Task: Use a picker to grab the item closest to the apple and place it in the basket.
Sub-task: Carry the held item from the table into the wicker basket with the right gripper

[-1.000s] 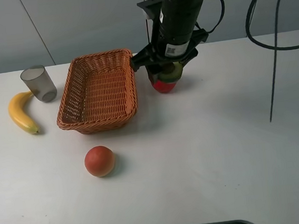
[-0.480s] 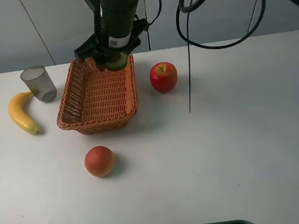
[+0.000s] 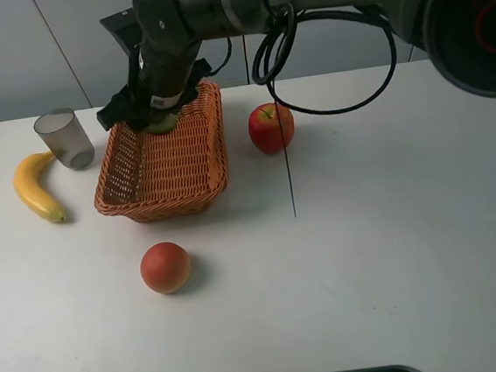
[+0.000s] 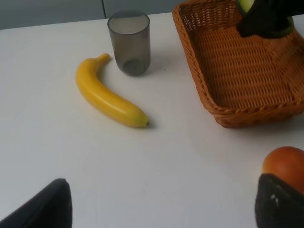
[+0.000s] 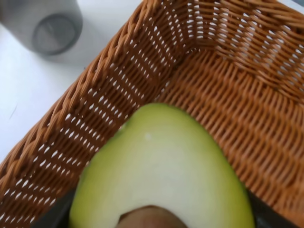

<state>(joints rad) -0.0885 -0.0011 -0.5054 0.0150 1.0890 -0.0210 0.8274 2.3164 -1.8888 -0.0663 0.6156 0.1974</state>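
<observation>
The right pincer (image 3: pixel 157 116), clamped on the pale green avocado half (image 5: pixel 161 161), has swung from the red apple (image 3: pixel 271 128) to the frame's upper left, over the woven orange wicker basket (image 3: pixel 164 205). Only release seems left. The left pincer (image 4: pixel 161 206) gapes apart, empty.

1. Bright, even light from overhead. The white table (image 3: pixel 395 251) is nearly washed out, but there's no hard glare on it.
2. Shadows are soft and short. The apple (image 3: pixel 270 127) and the orange (image 3: pixel 165 267) each drop a faint one to the right in the high view (so the light sits a bit left, I reckon).
3. There's a small highlight on the apple and a mild sheen on the banana (image 4: pixel 107 97).
4. The high view is sharp on the tabletop, but the arm joint (image 3: pixel 474 19) in the near corner is a blur.
5. In the left wrist view, the cup (image 4: pixel 129 42) is crisp and the dark fingers (image 4: pixel 280 202) are out of focus.
6. In the right wrist view, the basket (image 5: pixel 142 99) weave is crisp and the avocado (image 5: pixel 166 175) up close is slightly soft.
</observation>
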